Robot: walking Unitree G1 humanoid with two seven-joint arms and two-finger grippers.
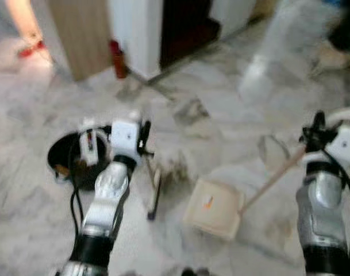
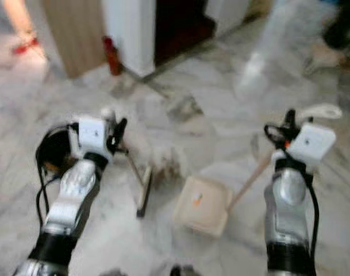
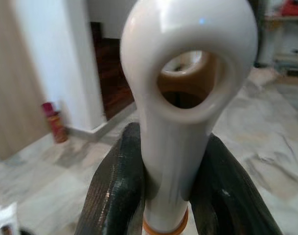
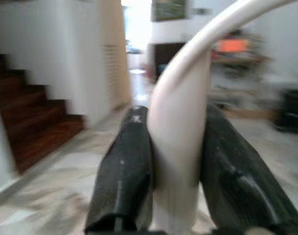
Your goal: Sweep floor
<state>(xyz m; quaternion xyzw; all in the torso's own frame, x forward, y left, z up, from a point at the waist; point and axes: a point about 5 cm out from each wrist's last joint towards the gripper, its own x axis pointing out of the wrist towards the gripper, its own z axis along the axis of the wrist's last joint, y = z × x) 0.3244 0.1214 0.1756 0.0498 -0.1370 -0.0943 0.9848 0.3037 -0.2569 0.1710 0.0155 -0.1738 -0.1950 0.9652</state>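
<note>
White broom handle (image 3: pixel 180 122) clamped btwn left end effector (image 3: pixel 180 196) fingers.

No words or numbers can be read anywhere: the small orange mark on the cream dustpan (image 1: pixel 214 208) is too blurry to make out, and the red bottle (image 1: pixel 118 58) by the wall shows no letters that can be read.
</note>
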